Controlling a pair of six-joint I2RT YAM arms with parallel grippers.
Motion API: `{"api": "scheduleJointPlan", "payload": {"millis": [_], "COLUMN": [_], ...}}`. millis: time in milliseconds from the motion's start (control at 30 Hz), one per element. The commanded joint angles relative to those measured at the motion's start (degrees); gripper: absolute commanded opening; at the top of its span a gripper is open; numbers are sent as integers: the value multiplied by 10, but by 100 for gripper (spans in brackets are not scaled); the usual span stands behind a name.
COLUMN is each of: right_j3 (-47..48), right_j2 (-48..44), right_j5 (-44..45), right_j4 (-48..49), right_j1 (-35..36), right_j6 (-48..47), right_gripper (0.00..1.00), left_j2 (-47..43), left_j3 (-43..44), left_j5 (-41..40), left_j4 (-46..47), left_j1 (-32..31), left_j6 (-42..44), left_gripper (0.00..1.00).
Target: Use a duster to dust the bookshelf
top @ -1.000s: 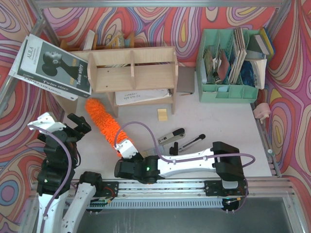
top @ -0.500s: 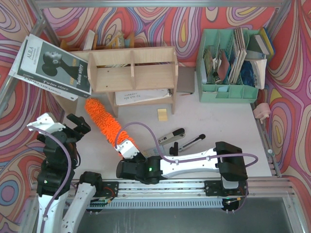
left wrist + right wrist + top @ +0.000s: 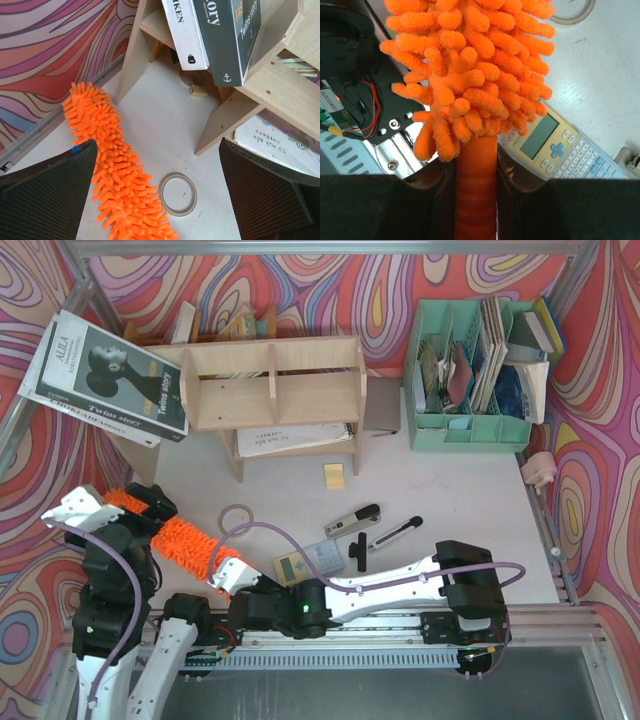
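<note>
The duster [image 3: 172, 537] is seen from above near the front left of the counter [image 3: 450, 490], well apart from the bookshelf [image 3: 272, 385], which stands at the rear left. Its fluffy orange head is angled towards the rear left.

The handle end is clamped by the right fingers [image 3: 517, 177]. In the right wrist view they are closed tightly on either side of the ribbed orange handle, just below the head. A calculator [image 3: 546, 136] is seen on the counter beneath the head.

The left fingers [image 3: 42, 195] are spread wide and nothing is held by them. In the left wrist view the duster head [image 3: 112, 175] runs just beside one finger. Whether it is touched there cannot be told. A tape ring [image 3: 177, 194] lies flat beside the head, and books [image 3: 220, 35] can be seen leaning in the shelf above.

The step in hand is judged to be carrying the head to the shelf, as no shelf surface is yet touched. It would be done well if the firm grip on the handle were kept and the head were lifted over the tape ring. The head should then be laid flat along a board and drawn across it lightly. The leaning books could be tipped if they were pushed hard, so they should be brushed gently. The open left fingers should be held out of the head's path.
</note>
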Motion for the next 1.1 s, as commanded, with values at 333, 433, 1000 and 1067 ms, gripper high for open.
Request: {"api": "scheduleJointPlan", "payload": {"millis": [333,433,1000,1067], "right_j3": [50,53,42,38], "right_j2": [-41,-41,57,64], "right_j5": [114,113,-1,-2], "right_j4": [123,119,40,36], "right_j1": [-14,-26,-51,-51], "right_j6": [-129,-122,-43,-40], "right_gripper": [0,0,0,0], "left_j2": [-14,-13,-6,-8], "left_j3": [-10,-10,-9,-10], "left_j5": [-29,-28,-28,-28], "left_j4": [-4,-4,-7,-5], "left_j1": [5,5,5,5], "left_j6": [-7,-7,-8,-8], "left_gripper": [99,99,99,99]}}
